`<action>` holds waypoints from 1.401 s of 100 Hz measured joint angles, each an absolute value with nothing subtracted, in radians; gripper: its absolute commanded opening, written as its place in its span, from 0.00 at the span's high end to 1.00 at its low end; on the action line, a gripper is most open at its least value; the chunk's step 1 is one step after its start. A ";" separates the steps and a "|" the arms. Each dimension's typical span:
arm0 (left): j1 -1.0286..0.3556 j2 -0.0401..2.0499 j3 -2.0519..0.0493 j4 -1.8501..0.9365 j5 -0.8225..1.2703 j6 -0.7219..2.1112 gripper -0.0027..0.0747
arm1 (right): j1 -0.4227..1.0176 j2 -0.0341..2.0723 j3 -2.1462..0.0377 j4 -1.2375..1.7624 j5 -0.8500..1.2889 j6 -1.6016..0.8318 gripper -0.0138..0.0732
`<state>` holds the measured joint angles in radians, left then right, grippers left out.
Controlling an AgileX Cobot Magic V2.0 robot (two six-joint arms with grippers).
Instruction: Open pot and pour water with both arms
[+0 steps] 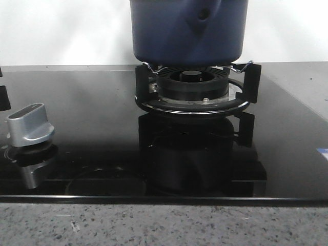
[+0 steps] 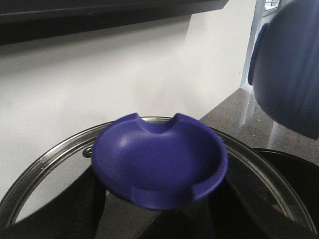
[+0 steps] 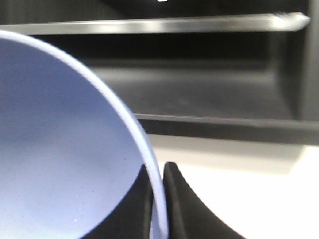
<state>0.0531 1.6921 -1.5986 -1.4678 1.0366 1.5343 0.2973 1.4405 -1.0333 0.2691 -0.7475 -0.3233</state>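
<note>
The dark blue pot [image 1: 187, 31] stands on the black burner, its underside on the prongs. In the right wrist view its pale inside [image 3: 60, 149] fills one side. My right gripper [image 3: 160, 199] is shut on its thin rim, one black finger inside and one outside. In the left wrist view a glass lid [image 2: 45, 169] with a steel rim and a blue knob [image 2: 159, 162] sits close to the camera. My left gripper [image 2: 159, 204] is shut on that knob, which hides the fingertips. The pot [image 2: 289, 74] stands beside the lid. Neither gripper shows in the front view.
The burner ring [image 1: 192, 87] with its prongs stands on the black glass cooktop [image 1: 92, 118]. A silver control knob [image 1: 31, 125] is at the front left. A speckled stone counter edge [image 1: 154, 225] runs along the front. A white wall is behind.
</note>
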 measured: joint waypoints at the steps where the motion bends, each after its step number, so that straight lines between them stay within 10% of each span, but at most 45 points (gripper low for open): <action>1: 0.050 1.692 -1.599 -1.470 1.037 1.534 0.65 | 0.294 1.437 -1.038 0.279 -0.733 -0.325 0.90; 65: -0.122 1.692 -1.599 -1.479 1.054 1.534 0.65 | -0.436 1.375 -1.333 0.430 0.899 -0.322 0.90; 140: -0.170 1.692 -1.599 -1.501 1.052 1.534 0.65 | -0.508 1.592 -1.321 0.248 1.017 -0.228 0.90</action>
<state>-0.1703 1.6921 -1.5986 -1.5013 1.0519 1.5343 -0.5078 1.5922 -1.3205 0.2477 1.0175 -0.2282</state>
